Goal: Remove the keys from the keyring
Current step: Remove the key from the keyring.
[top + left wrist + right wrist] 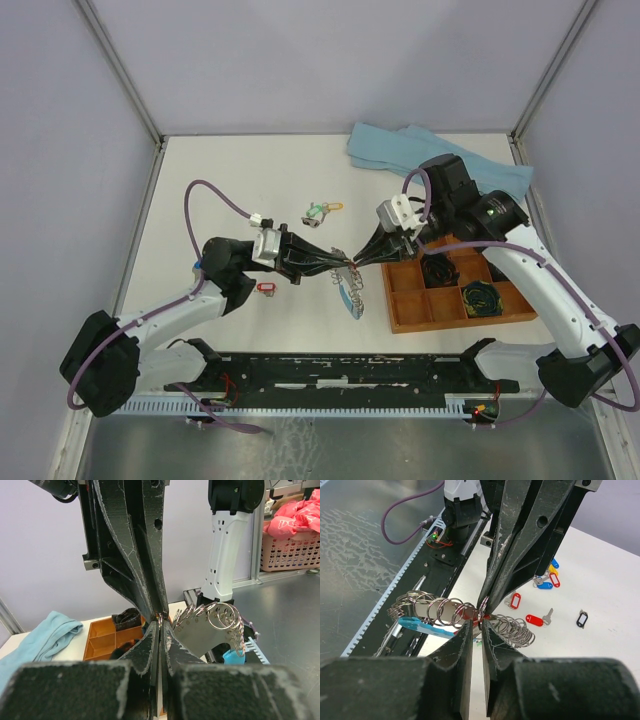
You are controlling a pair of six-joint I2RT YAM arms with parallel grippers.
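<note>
Keyring (437,611) hung above the table (600,580), left pincer (159,622) clamped shut on it, right pincer (477,626) nearly closed beside it, grip uncertain; a pull now could slip off or wrench the loop free.

We count two grippers, the left gripper (343,266) and the right gripper (358,261), and one keyring (350,292) between them. Loose keys (548,615) on the table show two single red tags (534,620), one black tag (581,618) and one small bunch (322,210) at 12 o'clock. One tray (460,322) at 4 o'clock has eight compartments and two cable bundles (482,298). One blue cloth (400,150) lies at 1 o'clock.
</note>
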